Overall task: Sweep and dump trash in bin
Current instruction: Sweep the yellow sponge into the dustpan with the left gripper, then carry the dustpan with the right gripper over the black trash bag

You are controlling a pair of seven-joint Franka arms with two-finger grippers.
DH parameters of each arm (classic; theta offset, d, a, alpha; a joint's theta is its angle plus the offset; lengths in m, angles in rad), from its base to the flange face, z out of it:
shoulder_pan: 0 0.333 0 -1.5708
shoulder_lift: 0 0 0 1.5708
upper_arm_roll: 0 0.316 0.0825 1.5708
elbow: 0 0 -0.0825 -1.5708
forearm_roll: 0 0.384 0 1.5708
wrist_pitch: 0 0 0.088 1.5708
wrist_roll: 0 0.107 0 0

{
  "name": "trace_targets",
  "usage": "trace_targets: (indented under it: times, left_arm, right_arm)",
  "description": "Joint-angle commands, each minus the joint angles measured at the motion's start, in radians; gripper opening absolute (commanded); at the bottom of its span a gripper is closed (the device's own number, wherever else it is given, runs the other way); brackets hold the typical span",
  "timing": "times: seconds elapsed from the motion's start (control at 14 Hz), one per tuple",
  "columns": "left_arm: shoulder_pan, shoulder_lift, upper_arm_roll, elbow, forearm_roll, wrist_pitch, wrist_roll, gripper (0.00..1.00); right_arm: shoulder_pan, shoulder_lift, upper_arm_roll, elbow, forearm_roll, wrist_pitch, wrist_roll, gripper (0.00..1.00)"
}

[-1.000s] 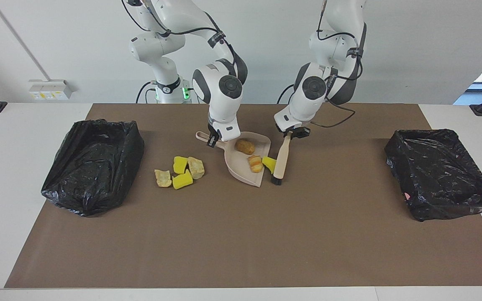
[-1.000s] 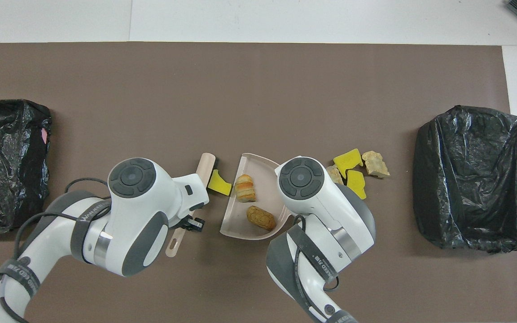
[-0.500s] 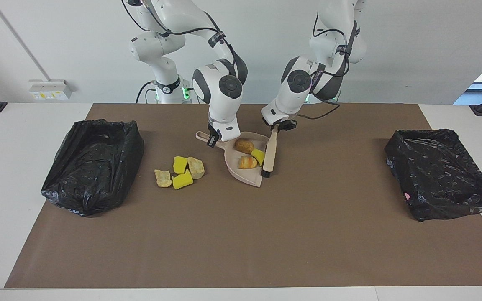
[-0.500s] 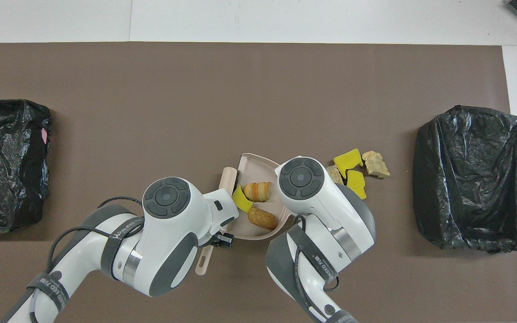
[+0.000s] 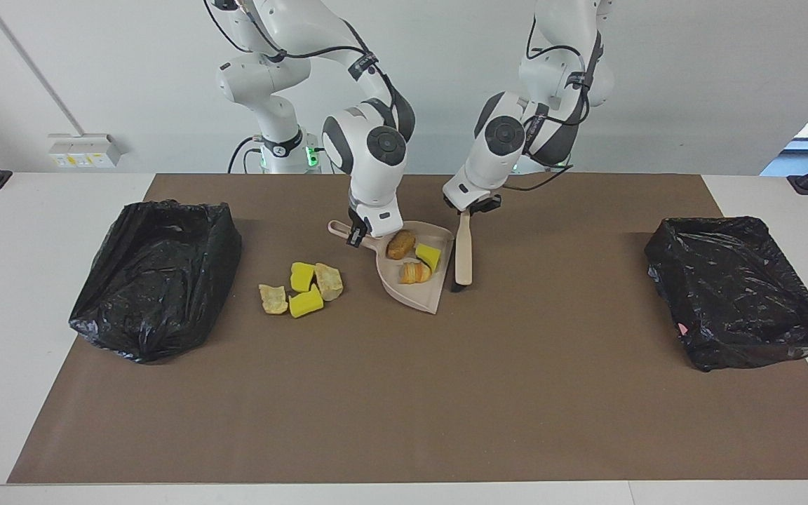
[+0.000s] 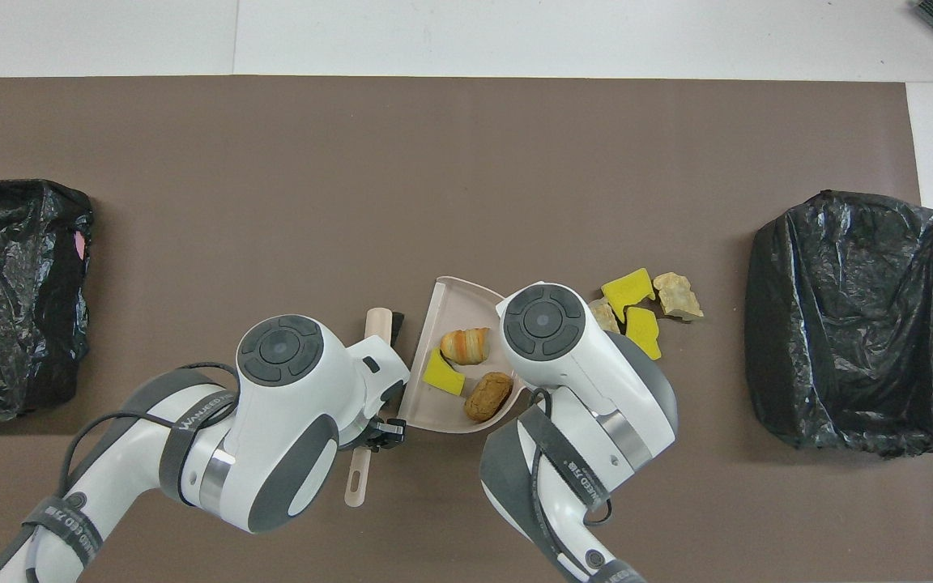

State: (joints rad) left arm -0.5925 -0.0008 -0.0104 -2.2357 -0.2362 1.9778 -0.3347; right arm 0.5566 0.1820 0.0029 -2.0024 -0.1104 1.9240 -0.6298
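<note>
A beige dustpan [image 5: 414,294] [image 6: 446,304] lies on the brown mat, and my right gripper [image 5: 357,235] is shut on its handle. Three pieces of trash sit in it: a brown lump [image 5: 400,244] [image 6: 489,396], a yellow sponge piece [image 5: 428,256] [image 6: 442,372] and an orange-striped lump [image 5: 414,272] [image 6: 465,345]. My left gripper [image 5: 472,209] [image 6: 381,429] is shut on the brush [image 5: 463,249] [image 6: 376,325], whose bristles rest on the mat just beside the pan's open edge. Several more yellow and tan scraps [image 5: 302,287] [image 6: 645,304] lie beside the pan toward the right arm's end. In the overhead view the right arm hides its own gripper.
A black-bagged bin [image 5: 155,277] [image 6: 855,324] stands at the right arm's end of the table. Another bin [image 5: 737,291] [image 6: 13,291] stands at the left arm's end. The brown mat [image 5: 404,393] covers the table between them.
The brush pushed the yellow sponge piece into the dustpan, then drew back out to just beside the pan. The lumps in the pan shifted toward the handle. The right arm held still.
</note>
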Motion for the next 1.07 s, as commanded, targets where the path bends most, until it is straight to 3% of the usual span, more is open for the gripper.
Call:
trace_targets:
  times: [0.0, 0.36, 0.64, 0.79, 1.0]
  left_arm:
    - [0.017, -0.036, -0.003, -0.035, 0.0, -0.046, -0.004, 0.0]
    - [-0.006, -0.08, -0.011, -0.054, 0.067, -0.12, -0.139, 0.0]
    - [-0.134, -0.192, -0.014, -0.224, 0.067, 0.034, -0.265, 0.0]
    - [-0.219, -0.264, -0.016, -0.326, 0.067, 0.122, -0.355, 0.0]
    - [-0.335, -0.3, -0.016, -0.341, 0.067, 0.134, -0.472, 0.0]
  right_arm:
    - [-0.003, -0.026, 0.005, -0.024, -0.008, -0.003, 0.028, 0.0]
    - [-0.003, -0.026, 0.005, -0.018, -0.006, -0.002, 0.03, 0.0]
    - [-0.035, -0.074, 0.0, 0.011, -0.005, -0.01, 0.012, 0.0]
    - [-0.101, -0.11, 0.0, 0.046, -0.005, -0.063, -0.031, 0.0]
    - [-0.254, -0.116, -0.004, 0.144, 0.015, -0.173, -0.178, 0.0]
